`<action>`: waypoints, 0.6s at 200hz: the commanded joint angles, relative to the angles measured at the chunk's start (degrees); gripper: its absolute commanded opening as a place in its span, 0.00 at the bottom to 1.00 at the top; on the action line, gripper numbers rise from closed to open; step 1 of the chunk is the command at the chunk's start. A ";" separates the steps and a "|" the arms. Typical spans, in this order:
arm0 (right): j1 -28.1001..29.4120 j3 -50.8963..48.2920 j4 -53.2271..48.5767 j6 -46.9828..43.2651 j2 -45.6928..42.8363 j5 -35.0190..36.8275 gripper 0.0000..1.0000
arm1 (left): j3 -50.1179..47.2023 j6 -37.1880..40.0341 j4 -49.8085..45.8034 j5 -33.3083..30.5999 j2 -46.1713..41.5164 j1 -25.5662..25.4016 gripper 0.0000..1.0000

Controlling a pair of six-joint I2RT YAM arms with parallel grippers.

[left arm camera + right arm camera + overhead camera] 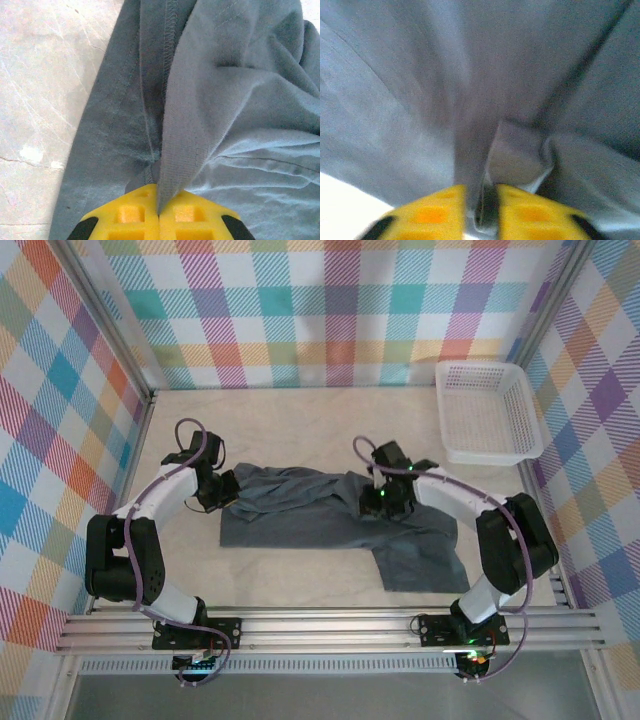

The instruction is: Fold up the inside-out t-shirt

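On the left edge of the inside-out t-shirt (300,522), which lies crumpled in the middle of the table (290,415), the left gripper (228,488) is closed tight on a cloth fold. Near the shirt's middle, the right gripper (385,502) is opening its yellow fingers (435,212) around another fold. A white basket (487,412) stands at the far right.

No text, label, brand, number or sign can be read anywhere. The grey-blue t-shirt (300,515) is plain cloth with only stitched seams, the white basket (490,453) at the far right is bare mesh, and the walls (330,310) carry only coloured checks.
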 commanded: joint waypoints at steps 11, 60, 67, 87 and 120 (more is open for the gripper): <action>0.48 2.20 -2.67 2.08 -4.18 1.24 0.49 | 0.99 0.17 0.32 -0.18 1.79 -1.31 0.00; 0.86 3.54 -4.05 5.75 -10.07 16.73 0.39 | 0.73 0.18 -0.13 -1.10 0.54 -1.82 0.00; 1.37 4.07 -4.82 5.67 -9.30 18.68 0.40 | 0.51 0.07 -0.02 -1.26 0.34 -1.76 0.00; 3.60 7.96 -9.30 6.28 -5.09 23.73 0.40 | 0.13 -0.11 0.27 -0.88 0.56 -1.76 0.00; 8.75 15.13 -18.06 17.47 2.94 33.84 0.42 | 0.70 -0.03 0.01 -1.00 1.02 -1.97 0.00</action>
